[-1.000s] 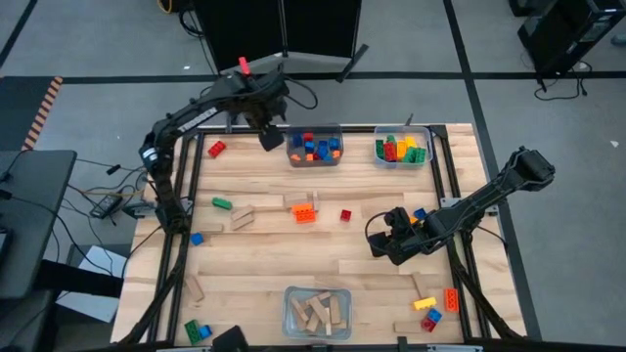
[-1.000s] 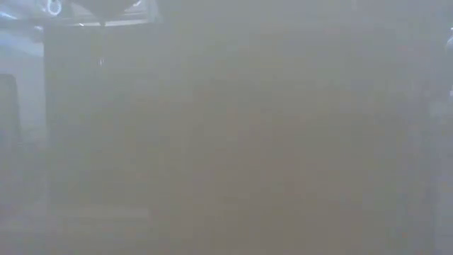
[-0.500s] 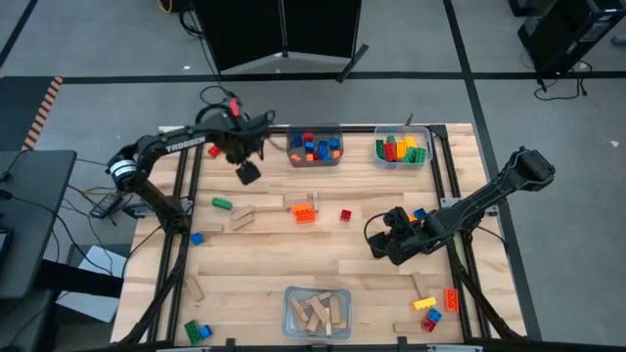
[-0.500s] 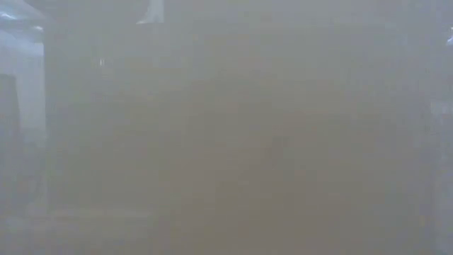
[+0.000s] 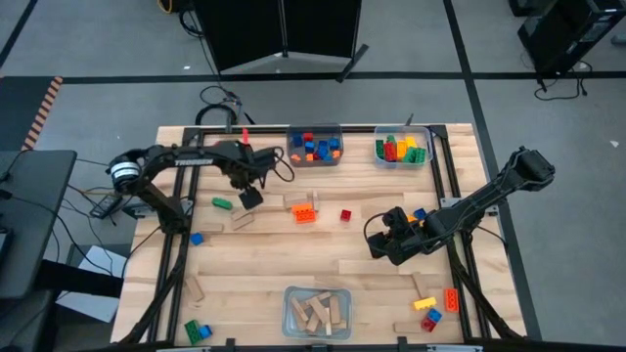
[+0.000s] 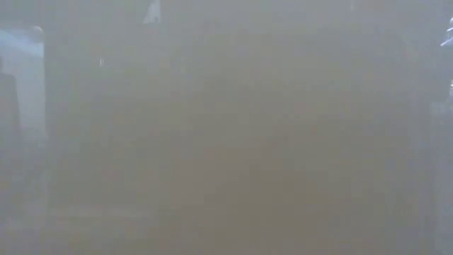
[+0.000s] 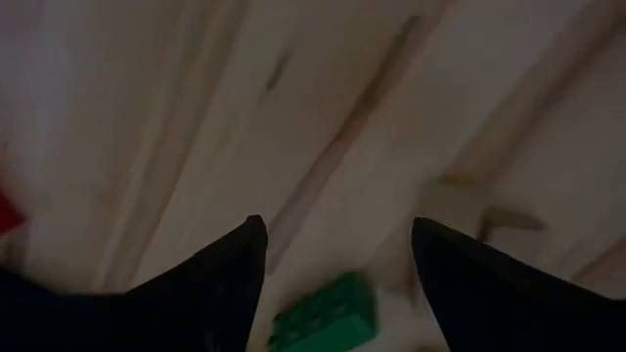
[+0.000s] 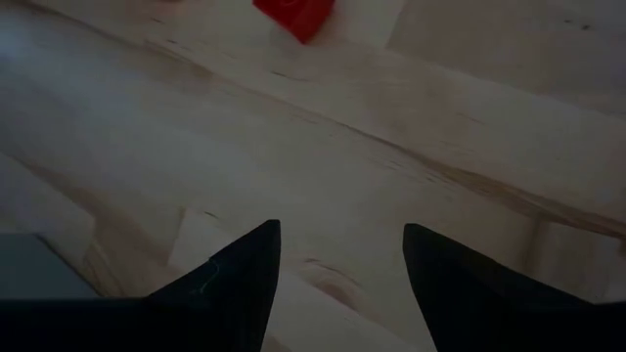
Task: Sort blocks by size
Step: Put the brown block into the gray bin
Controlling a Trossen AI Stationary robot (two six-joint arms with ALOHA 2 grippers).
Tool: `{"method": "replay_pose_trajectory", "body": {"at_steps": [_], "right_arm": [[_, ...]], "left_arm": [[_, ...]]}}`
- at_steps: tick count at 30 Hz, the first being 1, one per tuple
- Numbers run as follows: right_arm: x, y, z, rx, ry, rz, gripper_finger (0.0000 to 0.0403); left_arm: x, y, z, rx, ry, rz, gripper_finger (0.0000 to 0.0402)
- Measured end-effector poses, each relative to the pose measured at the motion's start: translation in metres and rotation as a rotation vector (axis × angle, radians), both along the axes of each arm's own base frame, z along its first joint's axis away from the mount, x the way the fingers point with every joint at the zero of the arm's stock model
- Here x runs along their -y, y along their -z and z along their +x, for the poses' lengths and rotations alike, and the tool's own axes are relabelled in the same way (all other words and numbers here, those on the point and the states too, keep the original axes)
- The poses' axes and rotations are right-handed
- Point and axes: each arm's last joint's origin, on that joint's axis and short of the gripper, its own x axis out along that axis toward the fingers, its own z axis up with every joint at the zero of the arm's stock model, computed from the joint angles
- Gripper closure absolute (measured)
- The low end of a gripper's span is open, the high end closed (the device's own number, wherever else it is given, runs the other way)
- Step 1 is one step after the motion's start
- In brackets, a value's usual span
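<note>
Loose blocks lie scattered on the wooden table (image 5: 313,249): a small green brick (image 5: 222,203) at the left, an orange brick (image 5: 304,213), a small red brick (image 5: 345,216), tan wooden blocks (image 5: 242,217) and others. My left gripper (image 5: 250,196) is open and empty above the table, just right of the green brick, which shows between its fingers in the left wrist view (image 7: 326,313). My right gripper (image 5: 377,242) is open and empty over bare wood right of centre; the red brick (image 8: 293,15) lies ahead of it.
Two clear bins stand at the far edge, one with blue and orange bricks (image 5: 314,146), one with larger green, red and yellow bricks (image 5: 402,149). A bin of wooden blocks (image 5: 317,312) stands at the near edge. More bricks lie at the near right (image 5: 435,305) and near left (image 5: 198,330).
My left gripper has come away from the far bin of blue and orange bricks, moving toward the table's left and near edge and going down toward the tan wooden blocks just right of the green brick. My right arm has kept still.
</note>
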Motion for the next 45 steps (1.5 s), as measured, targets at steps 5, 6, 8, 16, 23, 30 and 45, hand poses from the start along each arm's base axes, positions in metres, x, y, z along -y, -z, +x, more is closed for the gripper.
{"method": "replay_pose_trajectory", "body": {"at_steps": [5, 6, 8, 16, 23, 30, 45], "right_arm": [[0.000, 0.000, 0.001, 0.007, 0.000, 0.004, 0.0172], [0.000, 0.000, 0.001, 0.008, 0.000, 0.004, 0.0172], [-0.001, -0.001, 0.001, 0.013, 0.000, 0.007, 0.0172], [-0.001, -0.001, 0.002, 0.020, 0.000, 0.011, 0.0172], [-0.001, -0.001, 0.003, 0.030, 0.001, 0.016, 0.0172], [-0.002, -0.001, 0.003, 0.034, 0.000, 0.018, 0.0172], [0.001, -0.001, 0.004, 0.035, 0.012, 0.015, 0.0172]], "left_arm": [[0.015, 0.002, 0.011, 0.054, 0.065, -0.036, 0.0140], [0.017, 0.003, 0.013, 0.056, 0.076, -0.038, 0.0140], [0.022, 0.008, 0.017, 0.043, 0.095, -0.048, 0.0140], [0.031, 0.031, 0.027, -0.045, 0.136, -0.081, 0.0140], [0.031, 0.048, 0.029, -0.120, 0.132, -0.125, 0.0140], [0.033, 0.054, 0.023, -0.178, 0.124, -0.147, 0.0140], [0.034, 0.060, 0.019, -0.175, 0.125, -0.171, 0.0241]]}}
